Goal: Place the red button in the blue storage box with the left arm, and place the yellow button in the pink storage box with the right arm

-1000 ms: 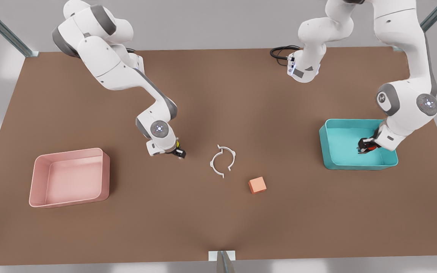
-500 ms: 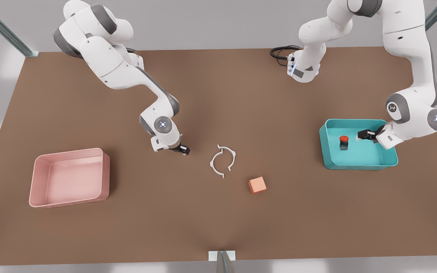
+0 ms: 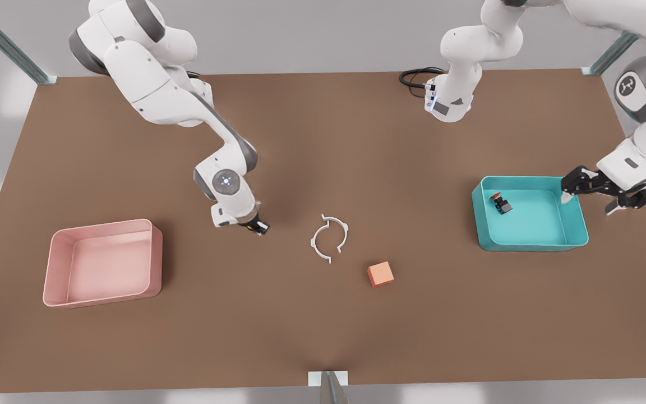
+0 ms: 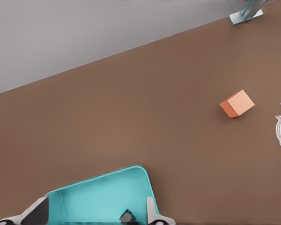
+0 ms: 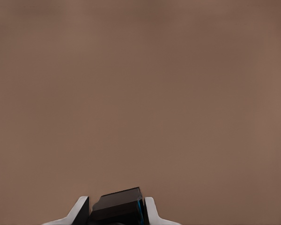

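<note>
Now the red button (image 3: 501, 202) lies tipped in the blue storage box (image 3: 530, 240) at right, the left tool (image 3: 591, 193) spread empty over its rim, while the right tool (image 3: 257, 227), left of centre above the tabletop (image 3: 323, 325), clamps a dark, mostly hidden yellow button (image 5: 118, 207).

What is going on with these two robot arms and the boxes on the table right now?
Two arms are sorting buttons into boxes. The red button lies tipped inside the blue storage box, and the left pincer hangs open above that box's rim on the front view's right. The right pincer is shut on the yellow button near the table's middle, apart from the pink storage box. A white ring and an orange cube lie untouched between the boxes.
</note>
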Action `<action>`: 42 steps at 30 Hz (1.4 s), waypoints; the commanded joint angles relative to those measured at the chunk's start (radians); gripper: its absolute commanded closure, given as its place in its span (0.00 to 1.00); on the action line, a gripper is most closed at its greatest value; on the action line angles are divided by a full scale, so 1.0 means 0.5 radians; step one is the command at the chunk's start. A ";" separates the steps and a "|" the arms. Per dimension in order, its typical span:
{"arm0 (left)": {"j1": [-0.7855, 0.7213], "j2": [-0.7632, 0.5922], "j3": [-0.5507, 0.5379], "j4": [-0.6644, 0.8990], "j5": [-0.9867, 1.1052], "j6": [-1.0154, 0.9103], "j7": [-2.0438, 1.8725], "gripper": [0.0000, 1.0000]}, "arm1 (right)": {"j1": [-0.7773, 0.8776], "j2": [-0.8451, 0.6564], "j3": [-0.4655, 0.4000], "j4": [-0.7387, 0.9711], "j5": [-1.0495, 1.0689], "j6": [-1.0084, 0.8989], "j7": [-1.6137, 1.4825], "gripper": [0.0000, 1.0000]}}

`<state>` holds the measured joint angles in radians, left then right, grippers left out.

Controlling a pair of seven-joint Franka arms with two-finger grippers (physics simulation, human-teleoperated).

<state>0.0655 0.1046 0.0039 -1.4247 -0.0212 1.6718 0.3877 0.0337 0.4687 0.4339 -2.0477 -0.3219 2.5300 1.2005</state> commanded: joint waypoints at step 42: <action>-0.180 0.027 -0.038 0.012 0.021 -0.266 -0.874 0.00 | -0.074 -0.634 -0.717 1.343 0.533 -2.265 -2.383 0.00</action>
<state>-0.0233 0.1194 -0.0152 -1.4194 -0.0114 1.5410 -0.0005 -0.0787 0.1876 0.1780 -1.3746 -0.1738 1.5976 0.1339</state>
